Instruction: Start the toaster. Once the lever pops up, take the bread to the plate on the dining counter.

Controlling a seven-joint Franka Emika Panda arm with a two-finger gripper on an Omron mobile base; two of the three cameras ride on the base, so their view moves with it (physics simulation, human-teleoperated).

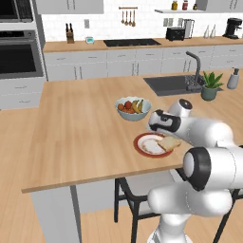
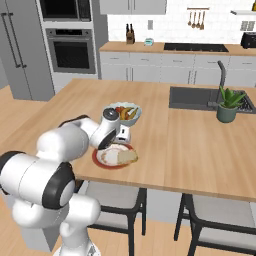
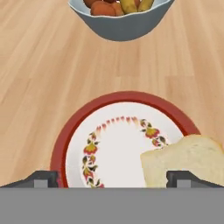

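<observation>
At the lower right of the hand view, the pale square bread slice [image 3: 183,159] lies released on the round red-rimmed floral plate [image 3: 70,135] atop the light-wood tabletop [image 1: 76,137], the end effector [image 3: 113,179] spread wide above it, apparently having delivered it.

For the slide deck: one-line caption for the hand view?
Open gripper above the red-rimmed plate, the bread lying on it, fruit bowl beyond.
</observation>
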